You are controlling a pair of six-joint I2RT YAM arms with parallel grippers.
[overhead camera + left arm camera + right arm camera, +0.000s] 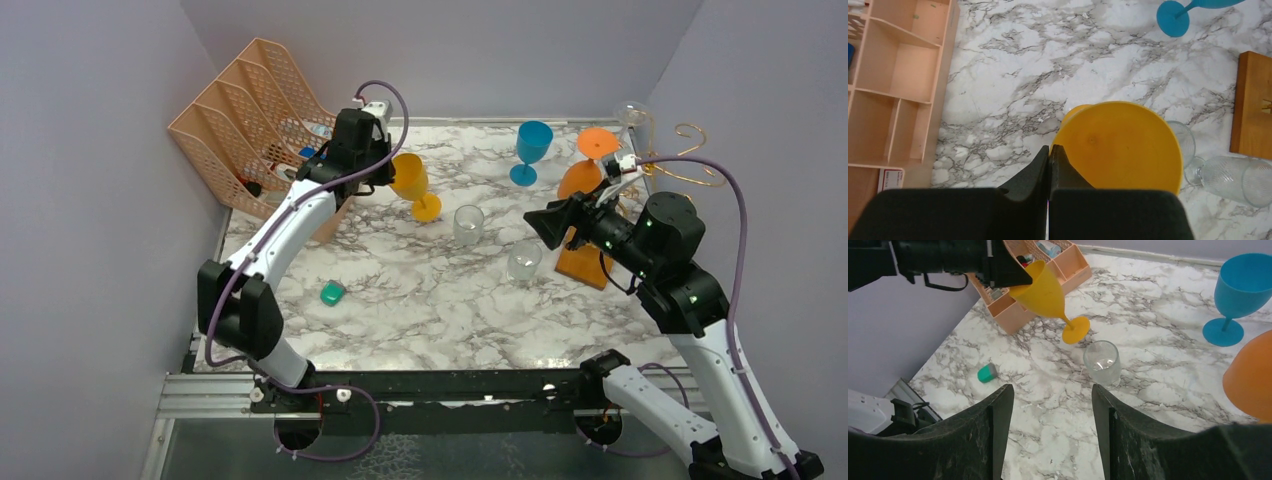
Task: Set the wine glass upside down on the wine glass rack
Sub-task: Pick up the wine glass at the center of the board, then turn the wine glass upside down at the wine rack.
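My left gripper (380, 176) is shut on the rim of a yellow wine glass (410, 178). It holds the glass tilted, foot down and to the right, low over the marble table (420, 300). In the left wrist view the fingers (1050, 148) pinch the edge of the yellow bowl (1120, 145). The glass also shows in the right wrist view (1045, 290). The gold wire rack (685, 150) stands at the far right on its wooden base (583, 262), with an orange glass (583, 175) hanging on it upside down. My right gripper (540, 225) is open and empty beside the rack (1050, 395).
A blue wine glass (532, 148) stands upright at the back. Two clear tumblers (468, 225) (523, 260) sit mid-table near the rack base. A small green object (332, 293) lies front left. The peach mesh organiser (245, 120) fills the back left corner.
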